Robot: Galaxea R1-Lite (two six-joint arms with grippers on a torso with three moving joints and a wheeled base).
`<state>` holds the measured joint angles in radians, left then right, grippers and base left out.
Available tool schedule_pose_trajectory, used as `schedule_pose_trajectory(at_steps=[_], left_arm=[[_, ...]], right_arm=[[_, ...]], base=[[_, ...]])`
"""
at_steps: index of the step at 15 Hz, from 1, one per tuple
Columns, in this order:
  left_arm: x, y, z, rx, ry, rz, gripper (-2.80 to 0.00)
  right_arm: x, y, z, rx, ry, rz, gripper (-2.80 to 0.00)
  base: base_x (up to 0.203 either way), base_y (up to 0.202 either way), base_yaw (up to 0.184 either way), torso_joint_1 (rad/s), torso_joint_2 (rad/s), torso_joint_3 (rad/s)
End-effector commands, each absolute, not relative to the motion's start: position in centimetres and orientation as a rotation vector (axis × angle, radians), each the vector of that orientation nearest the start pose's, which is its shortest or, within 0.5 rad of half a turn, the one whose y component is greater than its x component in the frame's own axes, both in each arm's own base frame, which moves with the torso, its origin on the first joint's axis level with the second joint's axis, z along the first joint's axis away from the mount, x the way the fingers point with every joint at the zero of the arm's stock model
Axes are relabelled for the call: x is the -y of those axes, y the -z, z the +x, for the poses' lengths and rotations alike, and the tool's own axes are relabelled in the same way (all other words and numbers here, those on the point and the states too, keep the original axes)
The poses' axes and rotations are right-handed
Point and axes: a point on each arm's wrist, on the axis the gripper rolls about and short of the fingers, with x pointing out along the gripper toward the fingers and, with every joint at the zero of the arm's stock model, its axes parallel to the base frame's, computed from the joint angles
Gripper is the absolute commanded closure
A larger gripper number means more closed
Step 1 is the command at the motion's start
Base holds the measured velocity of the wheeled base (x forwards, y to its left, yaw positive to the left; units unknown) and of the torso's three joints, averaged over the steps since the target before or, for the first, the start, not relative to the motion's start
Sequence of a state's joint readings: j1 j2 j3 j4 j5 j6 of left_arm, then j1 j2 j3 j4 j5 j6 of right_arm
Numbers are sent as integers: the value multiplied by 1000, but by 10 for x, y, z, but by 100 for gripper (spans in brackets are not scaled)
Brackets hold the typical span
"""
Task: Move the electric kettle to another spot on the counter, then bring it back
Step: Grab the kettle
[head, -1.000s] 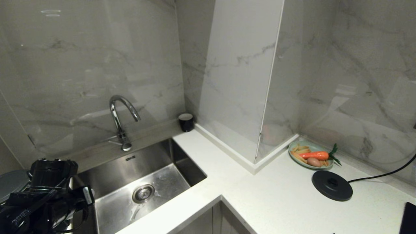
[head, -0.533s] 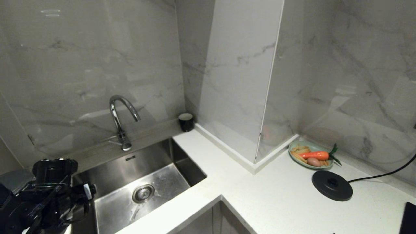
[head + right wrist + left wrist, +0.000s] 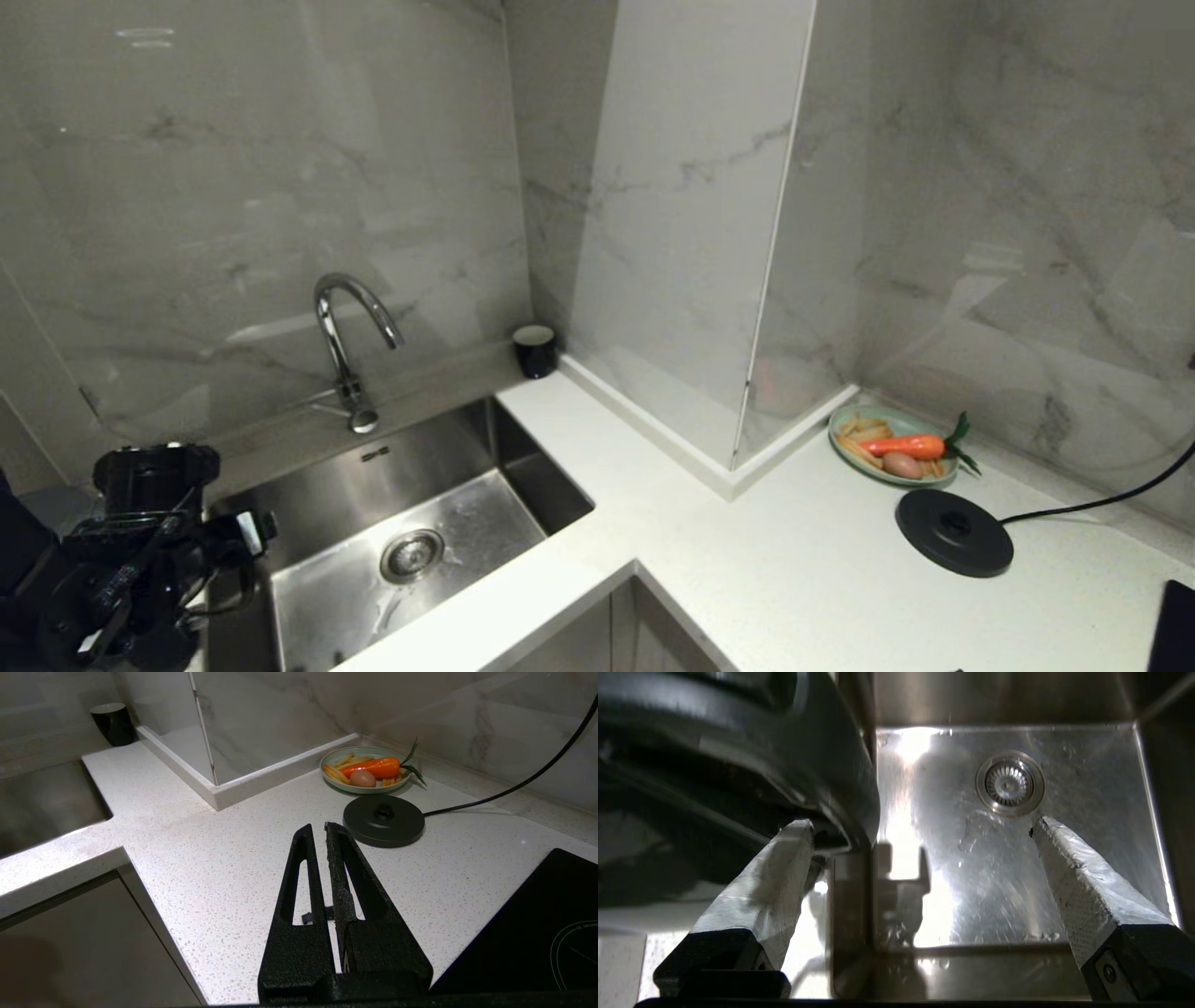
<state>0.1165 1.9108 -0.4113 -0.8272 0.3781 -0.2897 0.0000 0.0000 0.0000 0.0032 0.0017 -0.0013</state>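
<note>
Electric kettle: one, beside one sink; left tool spread apart, right tool pressed together.

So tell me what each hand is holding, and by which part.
Nothing is held. The left hand is open beside the electric kettle, over the sink; the right hand is shut on nothing.

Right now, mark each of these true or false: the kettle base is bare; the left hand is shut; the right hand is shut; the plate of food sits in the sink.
1. The kettle base is bare. True.
2. The left hand is shut. False: its fingers stand wide apart over the sink, with a black object beside one finger.
3. The right hand is shut. True.
4. The plate of food sits in the sink. False: it rests on the counter, beside the base.
</note>
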Motion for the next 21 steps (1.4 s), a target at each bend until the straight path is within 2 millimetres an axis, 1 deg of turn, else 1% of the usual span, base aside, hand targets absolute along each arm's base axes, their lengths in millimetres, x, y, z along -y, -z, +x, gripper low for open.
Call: schedule_pose_trajectory(at_steps=[1,5,8,13,16,21], left_arm=[[-42,-44,270,-574,-572,-181,-280],[-51,-44,275,-551,-587,-161,-280],[-57,-39,275,-554,-597,-167,-280],[-70,-30,284,-462,-602,-132,-280],[-73,-25,289,-416,-589,-109,-280],[-73,-27,293,-388,-576,-112,-280]], right_arm=[[0,-75,-23,-3,-2,-2,0],[0,-75,-23,-3,-2,-2,0],[0,-75,-23,-3,-2,-2,0],[0,-75,-23,-3,-2,-2,0],[0,-75,-23,-3,-2,-2,0],[0,-75,-23,-3,-2,-2,0]], base=[[0,0,0,0,0,0],[0,0,0,0,0,0],[0,0,0,0,0,0],[0,0,0,0,0,0],[0,0,0,0,0,0],[0,0,0,0,0,0]])
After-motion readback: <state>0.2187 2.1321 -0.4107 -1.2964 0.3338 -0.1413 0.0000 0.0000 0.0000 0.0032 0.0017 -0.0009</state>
